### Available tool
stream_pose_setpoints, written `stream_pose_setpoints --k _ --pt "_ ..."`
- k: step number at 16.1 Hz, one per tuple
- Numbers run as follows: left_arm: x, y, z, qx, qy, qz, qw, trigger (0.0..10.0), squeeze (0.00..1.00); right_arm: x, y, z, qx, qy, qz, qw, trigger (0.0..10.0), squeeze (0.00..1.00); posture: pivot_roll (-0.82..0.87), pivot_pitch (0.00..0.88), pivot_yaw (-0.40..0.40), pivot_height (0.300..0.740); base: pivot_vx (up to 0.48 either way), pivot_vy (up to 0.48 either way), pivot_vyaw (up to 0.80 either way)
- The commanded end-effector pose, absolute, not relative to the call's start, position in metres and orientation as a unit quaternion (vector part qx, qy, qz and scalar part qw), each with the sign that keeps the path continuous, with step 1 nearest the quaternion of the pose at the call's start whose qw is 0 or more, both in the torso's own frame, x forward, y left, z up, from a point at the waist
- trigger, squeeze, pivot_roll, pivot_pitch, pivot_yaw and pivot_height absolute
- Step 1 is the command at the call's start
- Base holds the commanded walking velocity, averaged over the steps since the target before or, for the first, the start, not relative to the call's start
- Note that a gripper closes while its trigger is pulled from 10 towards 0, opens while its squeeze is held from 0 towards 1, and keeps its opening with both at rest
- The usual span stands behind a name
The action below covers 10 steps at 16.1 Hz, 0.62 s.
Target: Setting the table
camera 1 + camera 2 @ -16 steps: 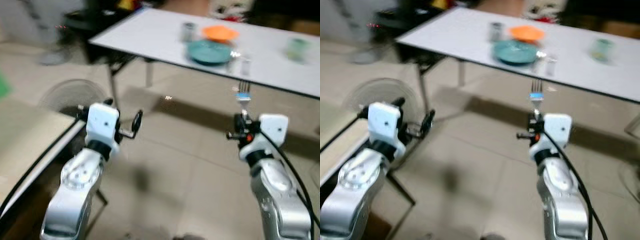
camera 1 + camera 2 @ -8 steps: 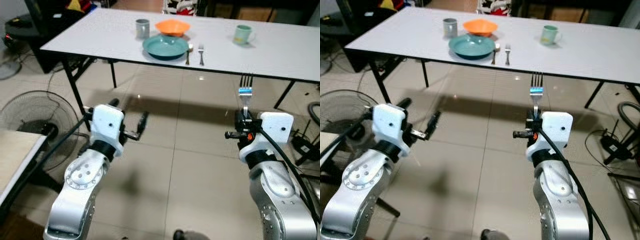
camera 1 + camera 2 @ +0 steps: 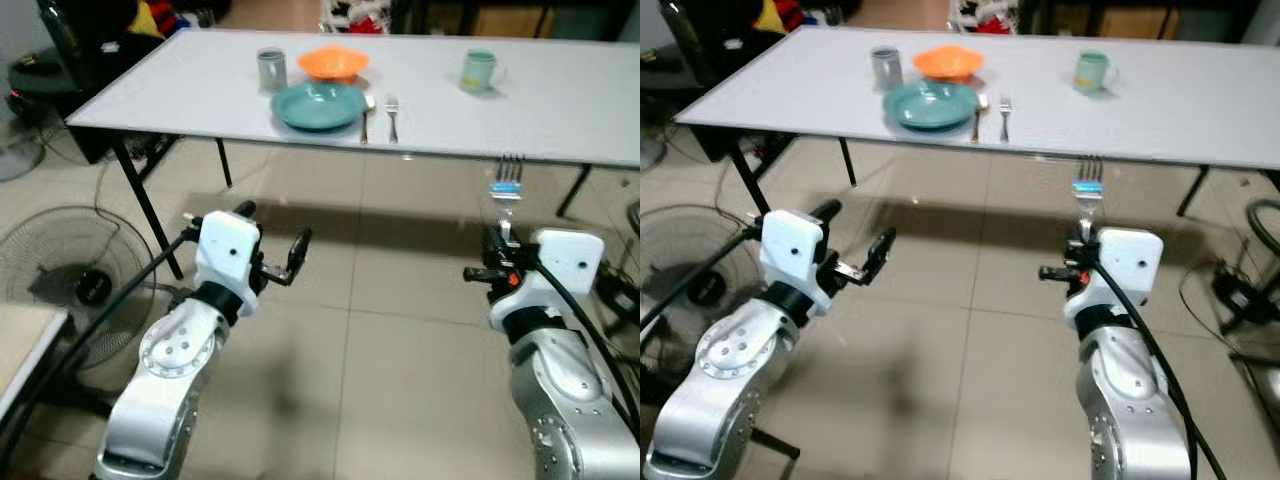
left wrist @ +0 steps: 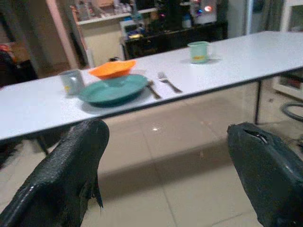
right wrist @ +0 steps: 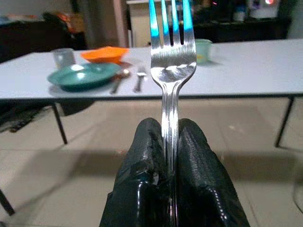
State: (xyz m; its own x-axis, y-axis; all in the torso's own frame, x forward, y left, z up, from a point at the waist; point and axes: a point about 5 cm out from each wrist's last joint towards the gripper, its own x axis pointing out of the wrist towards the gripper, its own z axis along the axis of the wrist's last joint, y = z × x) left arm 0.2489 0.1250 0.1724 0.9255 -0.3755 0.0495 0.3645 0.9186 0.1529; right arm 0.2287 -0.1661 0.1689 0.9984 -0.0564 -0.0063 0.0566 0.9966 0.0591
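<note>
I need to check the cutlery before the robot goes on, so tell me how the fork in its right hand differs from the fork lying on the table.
The held fork stands upright, tines up, clamped by its handle in the right hand; the table fork lies flat on the white table beside a spoon and teal plate. The held fork is off the table, over the floor. Both are silver metal with four tines.

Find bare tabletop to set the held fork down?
Bare: table between fork and mug, plus everything past the mug. Crowded: grey cup, orange bowl, teal plate, spoon.
</note>
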Motion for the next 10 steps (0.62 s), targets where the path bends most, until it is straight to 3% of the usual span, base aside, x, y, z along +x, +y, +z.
stream_pose_setpoints --k 1,4,10 --pt "0.2493 0.1310 0.1714 0.074 -0.036 -0.183 0.980 10.0 0.00 0.2286 -0.1604 0.1745 0.039 -0.009 -0.017 0.999 10.0 0.00 0.02 0.046 0.035 0.740 0.341 0.000 -0.80" --pt "0.2503 0.1315 0.1711 0.075 -0.036 -0.182 0.980 10.0 0.00 0.2284 -0.1608 0.1749 0.033 -0.008 -0.016 0.999 10.0 0.00 0.02 0.046 0.035 0.740 0.340 0.000 -0.80" --pt "0.2493 0.1320 0.1702 0.076 -0.041 -0.177 0.980 10.0 0.00 0.2285 -0.1579 0.1732 0.023 0.008 0.010 1.000 10.0 0.00 0.01 0.031 0.026 0.740 0.338 0.000 0.00"
